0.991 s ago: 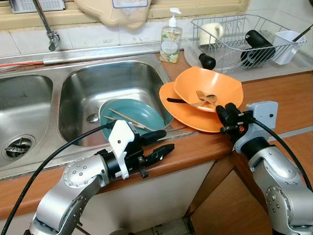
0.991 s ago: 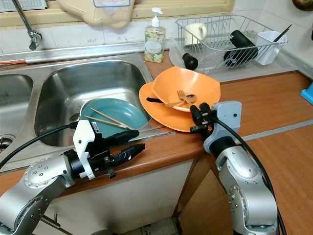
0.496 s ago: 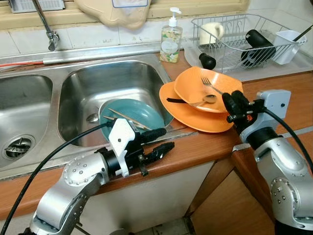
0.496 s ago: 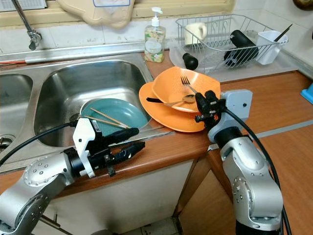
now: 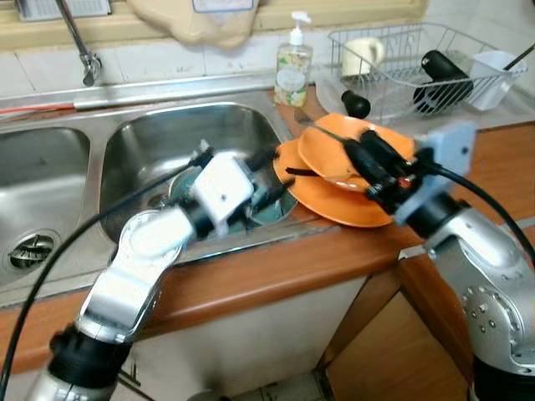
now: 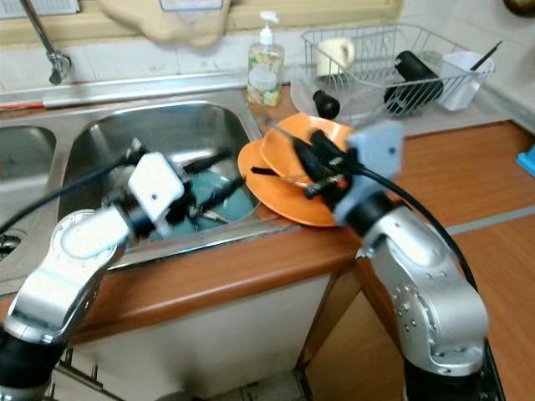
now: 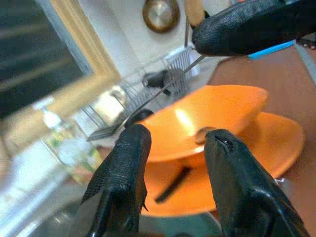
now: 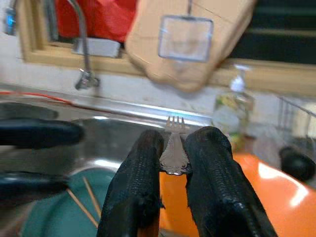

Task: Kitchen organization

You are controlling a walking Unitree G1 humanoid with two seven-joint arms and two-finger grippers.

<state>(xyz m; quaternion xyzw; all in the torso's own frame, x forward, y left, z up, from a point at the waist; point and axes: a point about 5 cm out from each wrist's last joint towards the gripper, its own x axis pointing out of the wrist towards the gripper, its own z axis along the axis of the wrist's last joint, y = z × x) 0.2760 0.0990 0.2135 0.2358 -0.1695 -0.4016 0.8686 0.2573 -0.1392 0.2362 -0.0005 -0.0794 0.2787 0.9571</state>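
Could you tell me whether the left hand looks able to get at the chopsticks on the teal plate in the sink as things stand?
Probably yes: the left hand is open, above the sink basin over the teal plate, nothing between. Blur hides the chopsticks themselves.

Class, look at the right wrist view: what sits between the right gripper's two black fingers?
A metal fork is pinched between the right gripper's fingers, its tines pointing out beyond the fingertips toward the sink. The right wrist view shows this most plainly.
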